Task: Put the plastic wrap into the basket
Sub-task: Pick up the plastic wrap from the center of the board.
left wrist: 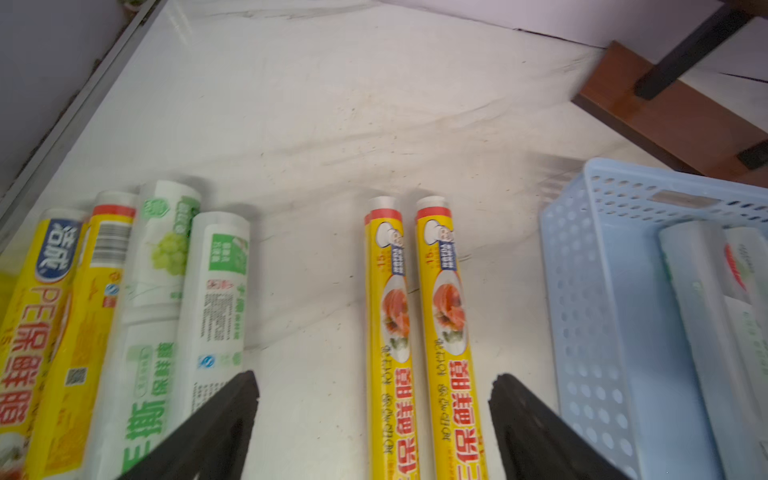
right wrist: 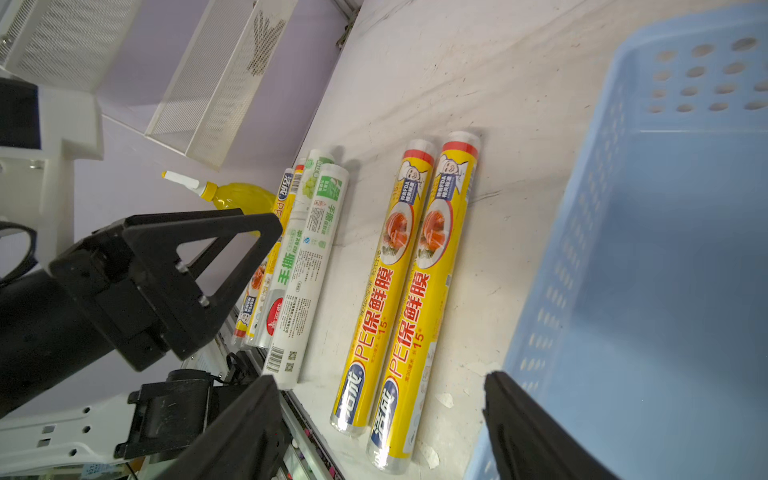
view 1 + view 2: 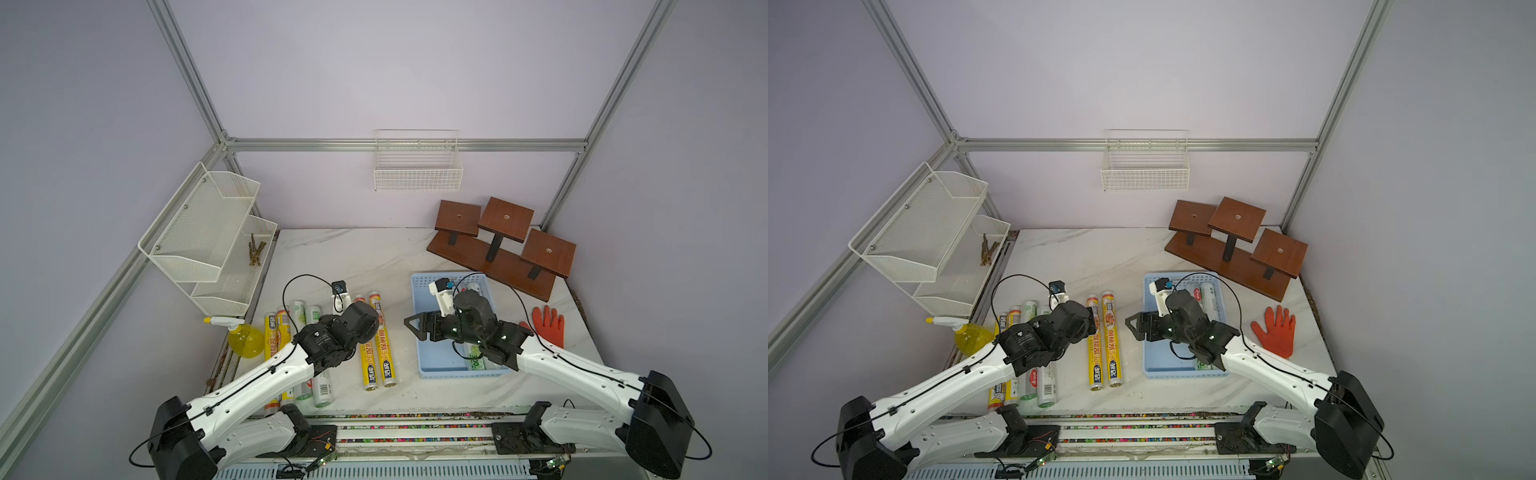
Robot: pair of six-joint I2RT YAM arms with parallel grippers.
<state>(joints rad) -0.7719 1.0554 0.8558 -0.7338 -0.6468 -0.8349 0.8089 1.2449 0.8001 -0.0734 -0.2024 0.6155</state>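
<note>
Two yellow plastic wrap rolls (image 3: 376,349) lie side by side mid-table. Several more rolls, yellow and white-green (image 3: 291,328), lie together to their left, partly under the left arm. The light-blue basket (image 3: 436,357) sits to the right and holds white rolls (image 3: 1208,301) along its right side. My left gripper (image 1: 374,380) is open above the yellow pair (image 1: 440,332), which runs between its spread fingers; nothing is gripped. My right gripper (image 2: 378,384) is open and empty at the basket's left wall (image 2: 582,270), pointing toward the yellow pair (image 2: 415,270).
A yellow spray bottle (image 3: 243,338) stands left of the rolls. An orange glove (image 3: 550,326) lies right of the basket. A brown wooden stand (image 3: 503,245) is behind it. A white mesh shelf (image 3: 208,237) hangs at the left, a wire basket (image 3: 417,166) on the back wall.
</note>
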